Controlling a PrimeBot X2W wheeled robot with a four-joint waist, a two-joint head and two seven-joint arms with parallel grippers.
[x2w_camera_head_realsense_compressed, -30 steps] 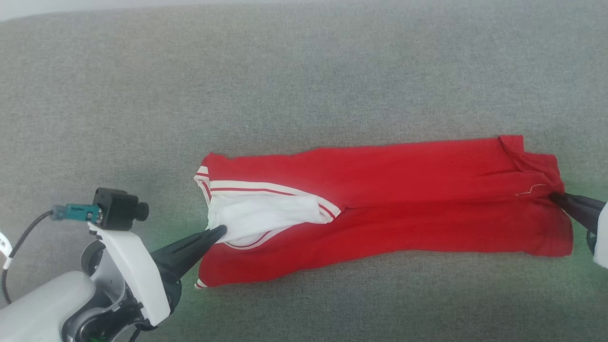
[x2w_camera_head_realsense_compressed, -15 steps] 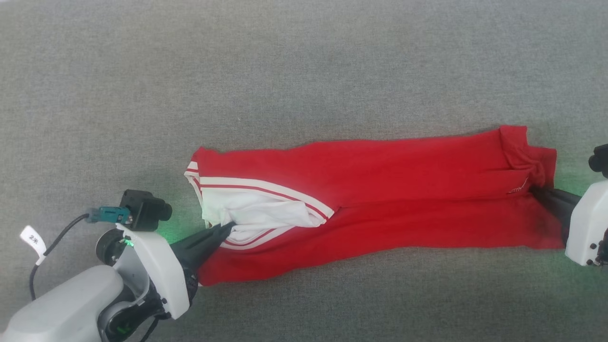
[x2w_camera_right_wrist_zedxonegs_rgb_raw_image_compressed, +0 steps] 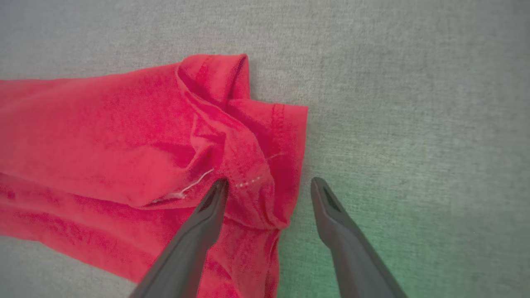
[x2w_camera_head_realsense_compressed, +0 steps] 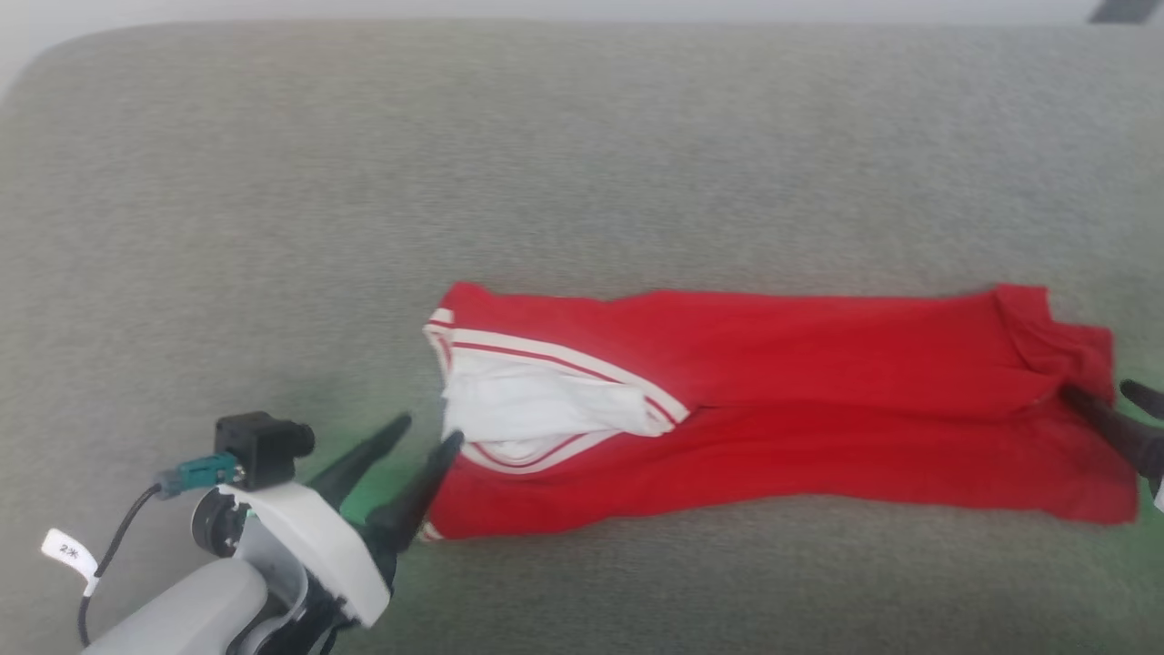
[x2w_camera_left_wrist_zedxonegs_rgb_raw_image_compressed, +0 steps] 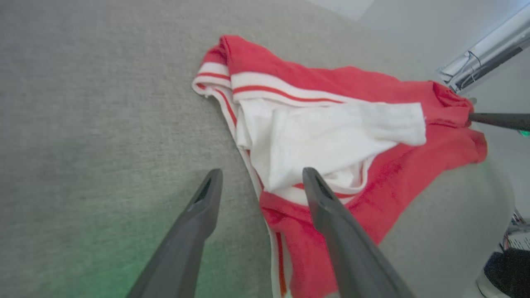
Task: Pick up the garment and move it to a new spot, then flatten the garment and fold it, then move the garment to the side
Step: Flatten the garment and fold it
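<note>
The garment (x2w_camera_head_realsense_compressed: pixel 773 400) is being presented stretched out long on the grey padded surface (x2w_camera_head_realsense_compressed: pixel 582 164). It is lying flat, with its white panel (x2w_camera_head_realsense_compressed: pixel 536 409) and stripe trim (x2w_camera_head_realsense_compressed: pixel 546 350) at the robot's left end and a bunched red hem (x2w_camera_right_wrist_zedxonegs_rgb_raw_image_compressed: pixel 252 136) at the right end. The left gripper (x2w_camera_head_realsense_compressed: pixel 429 428) is being held with its fingers apart just beside the white panel. In the left wrist view one finger is being carried over the cloth edge and the other over bare surface, so nothing is being clamped. The right gripper (x2w_camera_head_realsense_compressed: pixel 1098 391) is likewise being held spread at the opposite end; in the right wrist view the hem is being straddled, not pinched. Both ends are probably being attended to together so that the cloth can be drawn taut and level — a layout judged to suit flattening and folding. The bunched hem is being judged the part most in need of smoothing.
</note>
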